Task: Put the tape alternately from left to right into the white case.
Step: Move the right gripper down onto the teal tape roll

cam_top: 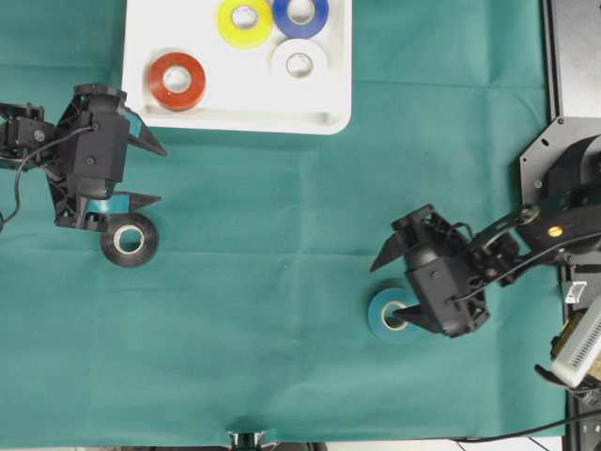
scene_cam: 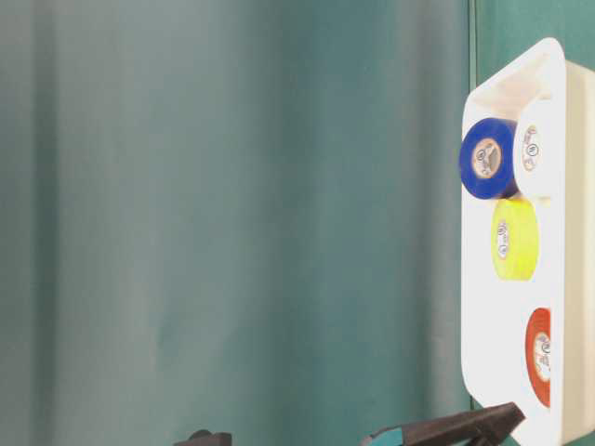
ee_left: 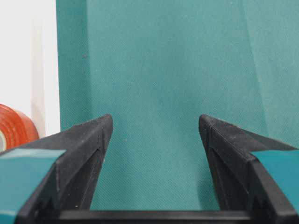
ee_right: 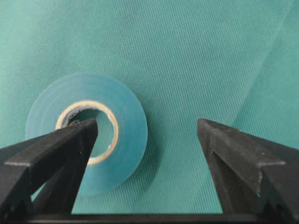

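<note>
Right gripper (ee_right: 147, 128): jaws spread wide over the teal roll (ee_right: 88, 137) lying flat on the green table cloth (cam_top: 282, 235), one finger (ee_right: 70, 140) across the roll's core, contact unclear, nothing gripped. Left gripper (ee_left: 154, 126): jaws open and empty, just beside the white case (cam_top: 333, 117); the black roll (cam_top: 129, 240) lies partly hidden under that gripper. Red-orange roll (cam_top: 177, 81), yellow roll (cam_top: 245, 22), blue roll (cam_top: 300, 12) and white roll (cam_top: 299, 62) sit in the case, the top two cut off by the frame edge; core label printing too small to read.
</note>
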You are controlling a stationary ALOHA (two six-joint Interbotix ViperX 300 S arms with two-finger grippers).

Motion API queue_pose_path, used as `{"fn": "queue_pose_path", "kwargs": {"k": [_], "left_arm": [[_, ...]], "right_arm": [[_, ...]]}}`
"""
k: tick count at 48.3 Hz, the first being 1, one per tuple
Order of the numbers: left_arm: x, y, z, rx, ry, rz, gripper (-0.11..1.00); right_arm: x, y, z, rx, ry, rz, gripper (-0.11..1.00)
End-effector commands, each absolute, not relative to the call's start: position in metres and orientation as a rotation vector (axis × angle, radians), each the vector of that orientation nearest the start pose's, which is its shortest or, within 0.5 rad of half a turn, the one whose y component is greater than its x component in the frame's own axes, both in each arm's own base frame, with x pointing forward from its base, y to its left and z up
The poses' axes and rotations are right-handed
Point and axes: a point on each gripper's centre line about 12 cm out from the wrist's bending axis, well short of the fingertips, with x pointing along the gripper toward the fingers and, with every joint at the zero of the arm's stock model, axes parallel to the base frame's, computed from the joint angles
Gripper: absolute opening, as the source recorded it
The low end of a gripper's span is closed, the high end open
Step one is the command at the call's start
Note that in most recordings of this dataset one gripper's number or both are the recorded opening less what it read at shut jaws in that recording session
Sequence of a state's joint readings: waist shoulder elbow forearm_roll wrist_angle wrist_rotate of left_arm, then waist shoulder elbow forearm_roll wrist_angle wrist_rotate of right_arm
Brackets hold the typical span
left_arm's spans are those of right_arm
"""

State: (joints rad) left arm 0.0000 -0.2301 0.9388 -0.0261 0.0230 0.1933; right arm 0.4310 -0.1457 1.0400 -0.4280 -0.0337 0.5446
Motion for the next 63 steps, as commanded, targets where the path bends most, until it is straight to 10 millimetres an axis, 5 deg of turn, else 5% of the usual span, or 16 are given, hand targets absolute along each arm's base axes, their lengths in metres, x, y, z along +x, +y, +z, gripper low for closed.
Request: {"fn": "queue_pose_path", "kwargs": {"k": [1, 29, 33, 45, 63], "left_arm": [[0.307, -0.001, 0.163, 0.162, 0.710, -0.064, 0.74], [0.307, -0.001, 0.163, 0.162, 0.708, -0.064, 0.74], [0.307, -0.001, 0.163, 0.162, 0.708, -0.064, 0.74], [0.306, -0.001, 0.163, 0.162, 0.710, -0.064, 0.74], [0.307, -0.001, 0.163, 0.162, 0.708, -0.064, 0.74]], "right_arm": [[0.261, 0.123, 0.110, -0.073, 0.866, 0.371, 0.75], [0.262, 0.123, 0.100, -0.084, 0.905, 0.365, 0.73], [0.262, 0.123, 0.099, -0.085, 0.906, 0.364, 0.61], [0.264, 0.124, 0.101, -0.082, 0.896, 0.367, 0.02], [0.265, 0.125, 0.113, -0.072, 0.859, 0.370, 0.01]]}}
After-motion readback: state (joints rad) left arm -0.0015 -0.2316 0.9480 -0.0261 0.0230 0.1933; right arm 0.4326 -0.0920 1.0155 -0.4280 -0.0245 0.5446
